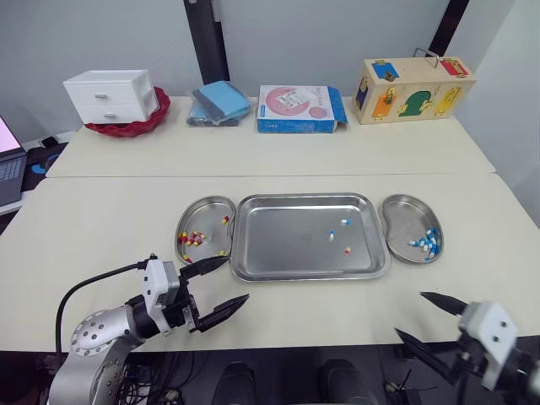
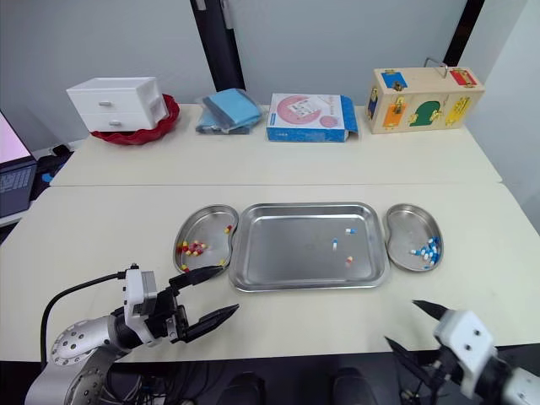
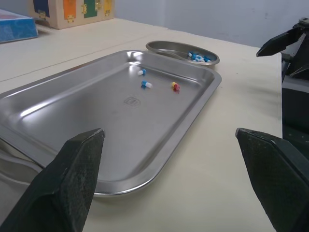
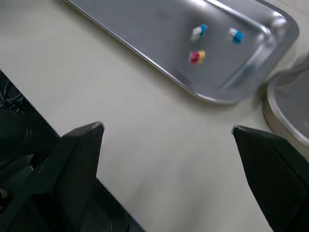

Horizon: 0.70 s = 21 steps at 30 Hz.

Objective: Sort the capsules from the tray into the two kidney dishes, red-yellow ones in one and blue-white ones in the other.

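Hovering low over the near edge of the counter (image 1: pixel 101 219), my left end effector (image 1: pixel 236 278) is spread wide and empty. My right end effector (image 1: pixel 411 314) is just as wide and empty.

Past them sits the tray (image 1: pixel 253 261). Three capsules are left in its right half: one red-yellow capsule (image 1: pixel 347 251) and two blue-white capsules (image 1: pixel 345 222) a little beyond it. The left dish (image 1: pixel 187 215) touches the tray and holds the red-yellow lot. The right dish (image 1: pixel 401 211), just beside the tray, holds the blue-white lot.

My worry is the steel. I expect a small, smooth capsule to squirt out of my pinch or skid away. My fingertips could also catch the raised rim and shove the tray into a dish, spilling what is already sorted. The red-yellow capsule lies near the wrong dish, so I would have to carry it right across, and it could drop on the way. The capsules also lie close enough together that reaching for one may knock another.

As for writing, there is a small stamp (image 3: pixel 131 101) in the middle of the tray that I cannot read. The print on the blue-and-pink box (image 1: pixel 299 108) at the back is too small to make out.
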Available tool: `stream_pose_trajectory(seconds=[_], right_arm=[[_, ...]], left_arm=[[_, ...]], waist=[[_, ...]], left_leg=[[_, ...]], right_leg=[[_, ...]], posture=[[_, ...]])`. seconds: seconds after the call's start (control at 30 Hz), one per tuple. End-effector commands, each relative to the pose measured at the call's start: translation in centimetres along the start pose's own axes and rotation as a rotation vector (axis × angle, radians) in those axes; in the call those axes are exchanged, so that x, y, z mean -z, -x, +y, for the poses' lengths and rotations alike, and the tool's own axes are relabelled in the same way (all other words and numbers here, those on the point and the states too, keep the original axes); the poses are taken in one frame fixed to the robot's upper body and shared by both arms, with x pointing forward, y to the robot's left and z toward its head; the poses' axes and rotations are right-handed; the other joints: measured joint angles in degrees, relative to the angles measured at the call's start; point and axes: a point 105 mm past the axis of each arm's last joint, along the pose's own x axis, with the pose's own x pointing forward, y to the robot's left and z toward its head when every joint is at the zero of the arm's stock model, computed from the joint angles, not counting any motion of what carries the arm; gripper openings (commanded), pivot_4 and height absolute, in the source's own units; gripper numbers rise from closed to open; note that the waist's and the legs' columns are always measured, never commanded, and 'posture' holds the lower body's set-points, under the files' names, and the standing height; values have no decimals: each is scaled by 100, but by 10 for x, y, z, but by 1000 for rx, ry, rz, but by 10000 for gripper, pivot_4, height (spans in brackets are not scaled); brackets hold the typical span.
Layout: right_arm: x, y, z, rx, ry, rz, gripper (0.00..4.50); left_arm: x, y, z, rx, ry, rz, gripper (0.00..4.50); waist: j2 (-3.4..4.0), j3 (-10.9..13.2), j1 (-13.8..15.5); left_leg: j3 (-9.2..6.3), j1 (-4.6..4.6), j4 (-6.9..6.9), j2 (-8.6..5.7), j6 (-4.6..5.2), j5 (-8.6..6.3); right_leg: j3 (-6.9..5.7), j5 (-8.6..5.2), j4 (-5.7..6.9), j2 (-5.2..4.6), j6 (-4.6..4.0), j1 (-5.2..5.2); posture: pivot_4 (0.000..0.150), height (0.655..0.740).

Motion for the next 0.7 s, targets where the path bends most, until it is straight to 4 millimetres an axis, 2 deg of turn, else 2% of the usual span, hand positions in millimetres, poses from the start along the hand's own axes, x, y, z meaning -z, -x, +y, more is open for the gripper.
stream_pose_trajectory(seconds=[0.03, 0.17, 0.23, 0.33, 0.5, 0.7], right_arm=[[-13, -11, 3, 6, -8, -23, 45000], [-33, -43, -1, 14, 12, -80, 35719], [-40, -54, -6, 36, 20, -87, 35719], [-47, -82, -20, 99, 33, -60, 35719], [-51, -115, -33, 144, -21, 8, 35719], [-55, -142, -43, 181, -117, 62, 35719]], left_arm=[[-3, -2, -2, 1, -20, -20, 44924], [-5, -7, -4, 7, -32, -31, 45000], [-5, -8, -5, 11, -36, -34, 45000], [-4, -10, -6, 17, -42, -39, 45000], [-3, -13, -7, 28, -49, -47, 45000], [-2, -16, -8, 38, -60, -57, 45000]], waist=[[0, 0, 0], [-6, -2, 4], [-6, -2, 0], [-7, -2, -4], [-7, -2, -3], [-5, -1, -3]], left_leg=[[-1, -1, -1, 0, 0, 0], [-3, -5, 0, 0, 0, 0], [-3, -5, 2, 0, 0, 0], [-5, -6, -1, 0, 0, 0], [-9, -20, -2, 0, 0, 0], [-13, -39, -1, 0, 1, 0]], right_leg=[[0, 0, -1, 0, 0, 0], [-3, 1, -2, 0, 1, -2], [-2, 3, -2, 0, 3, -2], [-4, 3, -5, 1, 2, -4], [-6, 3, -4, 3, 1, -15], [-11, 3, -2, 3, 1, -32]], posture=[[1500, 7078], [1500, 7078], [1500, 7078], [1500, 7078], [1500, 7078], [1500, 7078]])
